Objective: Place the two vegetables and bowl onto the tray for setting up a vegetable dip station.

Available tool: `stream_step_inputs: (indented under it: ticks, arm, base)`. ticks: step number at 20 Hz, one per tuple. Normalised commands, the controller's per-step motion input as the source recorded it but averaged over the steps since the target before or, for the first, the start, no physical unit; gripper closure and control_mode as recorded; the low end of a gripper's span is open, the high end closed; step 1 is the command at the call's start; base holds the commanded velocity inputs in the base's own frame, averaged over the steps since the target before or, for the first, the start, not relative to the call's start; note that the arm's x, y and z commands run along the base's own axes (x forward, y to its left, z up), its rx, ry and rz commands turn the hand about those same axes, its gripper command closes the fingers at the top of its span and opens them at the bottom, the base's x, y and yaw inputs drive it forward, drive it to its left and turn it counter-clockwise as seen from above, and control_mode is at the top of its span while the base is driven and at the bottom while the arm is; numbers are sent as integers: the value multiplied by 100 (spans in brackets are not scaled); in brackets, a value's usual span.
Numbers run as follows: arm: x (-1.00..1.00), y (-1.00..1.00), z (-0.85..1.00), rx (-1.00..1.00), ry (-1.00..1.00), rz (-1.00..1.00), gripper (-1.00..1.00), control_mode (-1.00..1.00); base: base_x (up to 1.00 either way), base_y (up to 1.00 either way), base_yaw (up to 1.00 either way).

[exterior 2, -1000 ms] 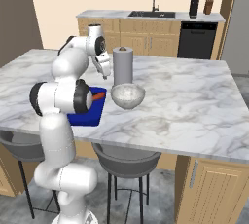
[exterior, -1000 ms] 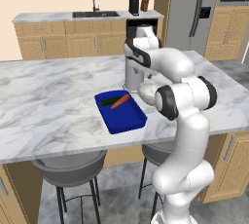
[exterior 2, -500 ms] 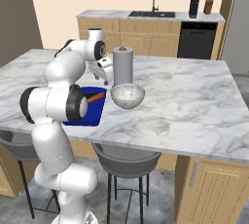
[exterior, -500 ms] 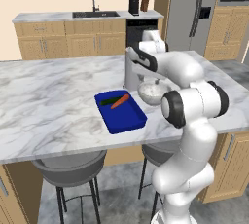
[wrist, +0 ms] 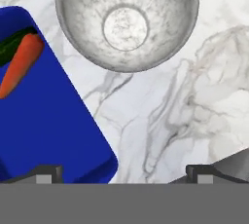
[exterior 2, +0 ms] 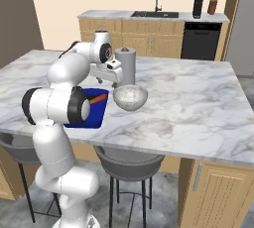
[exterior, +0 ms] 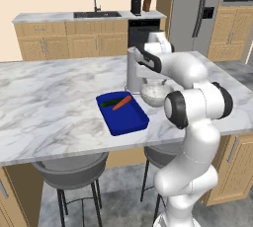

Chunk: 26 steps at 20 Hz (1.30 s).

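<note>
Gripper [wrist: 124, 172] is hanging spread wide and empty over bare marble counter [wrist: 194, 96], looking down with the bowl [wrist: 127, 18] at 12 o'clock and the blue tray [wrist: 48, 125] at 9 o'clock. Carrot [wrist: 20, 65] and cucumber [wrist: 12, 45] are lying side by side, touching, inside the tray's far end. The bowl is sitting on the counter just beside the tray's rim, with the grey paper towel roll [exterior 2: 125, 66] standing upright right behind it, crowding that side.
</note>
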Motion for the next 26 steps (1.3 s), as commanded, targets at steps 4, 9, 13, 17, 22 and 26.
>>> stream_step_inputs:
  ticks: [4,9,13,17,22,26]
  arm:
    - [5,-12,-10,0,8,31,-100,-100]
    - [2,-1,-26,0,3,30,-100,-100]
    - [14,0,-36,0,0,26,-100,-100]
    - [21,0,-34,0,0,26,-100,-100]
    - [23,0,-36,0,0,23,-100,-100]
    - [26,0,-40,0,0,20,-100,-100]
  base:
    - [0,0,0]
    - [0,0,0]
    - [0,0,0]
    - [0,0,0]
    - [0,0,0]
    - [0,0,0]
